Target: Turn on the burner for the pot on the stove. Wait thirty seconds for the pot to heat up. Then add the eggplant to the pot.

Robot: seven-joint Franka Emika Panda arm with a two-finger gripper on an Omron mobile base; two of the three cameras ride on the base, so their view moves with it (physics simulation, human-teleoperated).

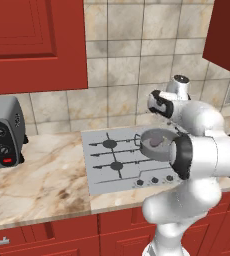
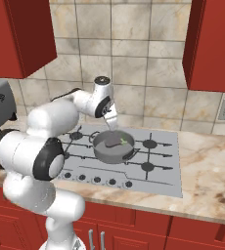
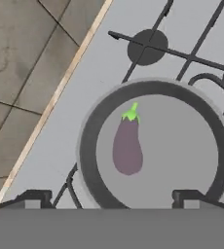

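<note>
The grey pot (image 3: 182, 151) sits on a burner of the light-grey stove (image 3: 84, 82). The small purple eggplant (image 3: 127, 148) with its green cap lies on the pot's floor, left of centre in the hand view. My gripper (image 3: 111, 202) hangs straight above the pot, open, its two fingertips (image 3: 33, 199) wide apart and nothing between them. In the right base view the gripper (image 2: 112, 125) points down just over the back rim of the pot (image 2: 109, 155), with the eggplant (image 2: 115, 142) inside. The left base view shows the pot (image 1: 154, 152) partly behind my arm.
A row of dark knobs (image 2: 96, 179) runs along the stove's front edge (image 1: 154, 180). A grey toaster oven (image 1: 2, 132) stands at the far left of the marble counter. Red cabinets hang overhead on both sides, and a tiled wall is close behind the stove.
</note>
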